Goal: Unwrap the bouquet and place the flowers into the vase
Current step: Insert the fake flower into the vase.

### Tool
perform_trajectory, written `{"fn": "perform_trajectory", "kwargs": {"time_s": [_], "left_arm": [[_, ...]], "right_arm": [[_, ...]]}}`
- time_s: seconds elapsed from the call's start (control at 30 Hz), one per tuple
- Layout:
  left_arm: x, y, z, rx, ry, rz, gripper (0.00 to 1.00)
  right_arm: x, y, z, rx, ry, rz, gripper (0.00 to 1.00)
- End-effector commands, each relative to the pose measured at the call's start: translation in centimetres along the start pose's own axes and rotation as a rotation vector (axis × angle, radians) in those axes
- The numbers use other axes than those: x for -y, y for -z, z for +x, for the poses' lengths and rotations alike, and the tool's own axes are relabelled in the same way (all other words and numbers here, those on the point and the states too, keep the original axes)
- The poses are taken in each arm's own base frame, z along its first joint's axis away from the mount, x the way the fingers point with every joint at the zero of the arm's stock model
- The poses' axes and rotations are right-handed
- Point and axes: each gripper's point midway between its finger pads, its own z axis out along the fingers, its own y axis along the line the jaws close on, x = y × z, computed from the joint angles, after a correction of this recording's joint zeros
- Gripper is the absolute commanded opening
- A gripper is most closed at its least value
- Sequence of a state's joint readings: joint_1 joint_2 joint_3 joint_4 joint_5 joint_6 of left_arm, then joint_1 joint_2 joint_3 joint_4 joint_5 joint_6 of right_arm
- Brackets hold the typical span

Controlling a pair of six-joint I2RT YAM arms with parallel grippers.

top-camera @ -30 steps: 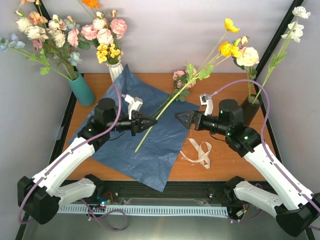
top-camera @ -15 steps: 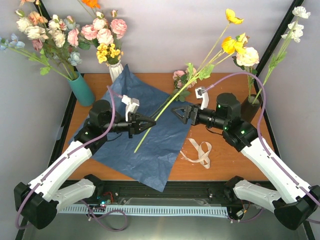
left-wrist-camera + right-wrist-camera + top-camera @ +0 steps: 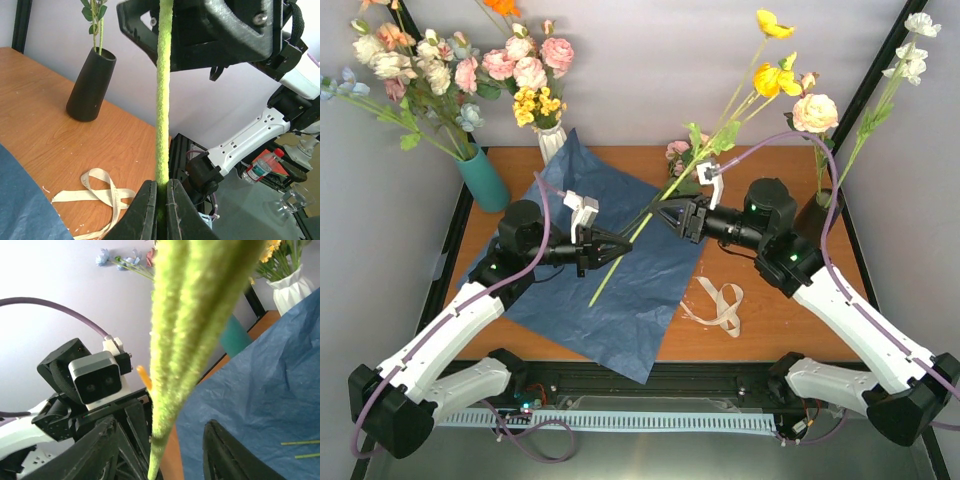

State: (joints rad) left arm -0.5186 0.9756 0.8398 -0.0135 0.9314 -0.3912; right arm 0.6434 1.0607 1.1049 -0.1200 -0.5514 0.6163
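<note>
The right gripper (image 3: 667,214) has come left toward frame centre, jaws narrower yet apart around the flowers (image 3: 639,227); the left gripper (image 3: 617,250) clamps the stems lower.

Bright even light, faint shadows, flower stems (image 3: 185,340) blurred near right wrist lens, wall (image 3: 45,270) glaring white.

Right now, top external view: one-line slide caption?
Left pincer grips the flowers by their stems above the spread blue paper; right pincer, open, brackets them higher up; ribbon lies loose nearby.

Left fingers (image 3: 142,212) pinched together; right fingers (image 3: 106,450) parted, facing them.
</note>
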Motion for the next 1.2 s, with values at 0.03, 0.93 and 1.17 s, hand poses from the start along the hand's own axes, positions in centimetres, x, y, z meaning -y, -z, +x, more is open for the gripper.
{"fn": "perform_trajectory", "kwargs": {"time_s": [0.03, 0.93, 1.17], "left_arm": [[1.0, 0.0, -0.4, 0.015, -0.042, 0.038, 0.00], [-4.9, 3.2, 6.7, -0.069, 0.063, -0.356, 1.00], [-5.4, 4.4, 7.1, -0.065, 0.063, -0.444, 0.99]], "right_arm": [[-1.6, -0.8, -2.2, 0.072, 0.044, -0.036, 0.25], [5.0, 16.8, -11.0, 0.130, 0.439, 1.061, 0.03], [8.2, 24.7, -14.6, 0.175, 0.427, 1.373, 0.03]]}}
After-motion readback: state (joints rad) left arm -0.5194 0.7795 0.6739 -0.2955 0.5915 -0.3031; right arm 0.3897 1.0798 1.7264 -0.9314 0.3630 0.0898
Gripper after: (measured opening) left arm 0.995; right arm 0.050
